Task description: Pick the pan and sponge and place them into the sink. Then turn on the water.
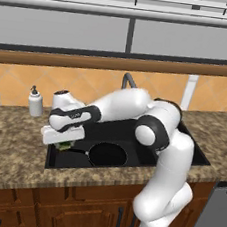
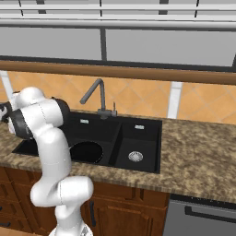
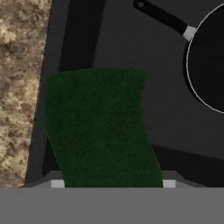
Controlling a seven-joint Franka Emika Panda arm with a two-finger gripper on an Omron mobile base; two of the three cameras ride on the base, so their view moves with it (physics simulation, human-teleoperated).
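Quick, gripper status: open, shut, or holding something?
Gripper: shut on the sponge, held over the sink beside the pan.

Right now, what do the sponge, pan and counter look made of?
Sponge: dark-green, fuzzy, matte face, likely scouring fibre.
Pan: all black, dull, thin pale rim, probably coated metal.
Counter: mottled brown-tan speckle, looks like granite.

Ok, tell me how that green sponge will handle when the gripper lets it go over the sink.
The sponge is probably light and soft: a small block, its edges looking bowed between the fingers. It should land flat in the sink, not roll. It may end up beside the pan already in the basin.
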